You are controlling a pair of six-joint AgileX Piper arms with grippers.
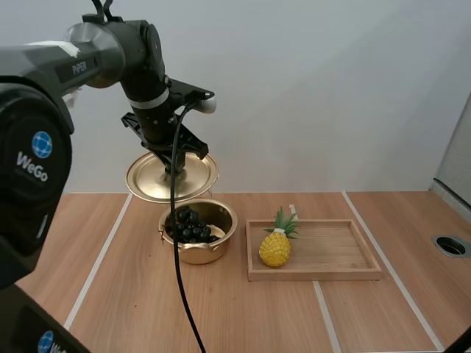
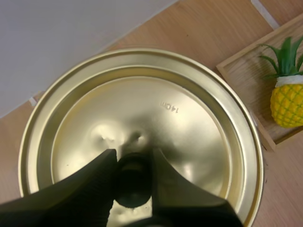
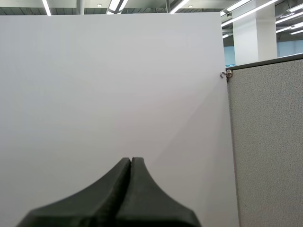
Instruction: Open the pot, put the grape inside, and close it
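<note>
High, left-wrist views: same lid [image 1: 151,180]

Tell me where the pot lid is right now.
In the high view the lid is held by the left end effector above and just behind the open pot of grapes, left of the wooden tray.

Lid [image 1: 151,180] close above pot [image 1: 202,254] mouth
</note>
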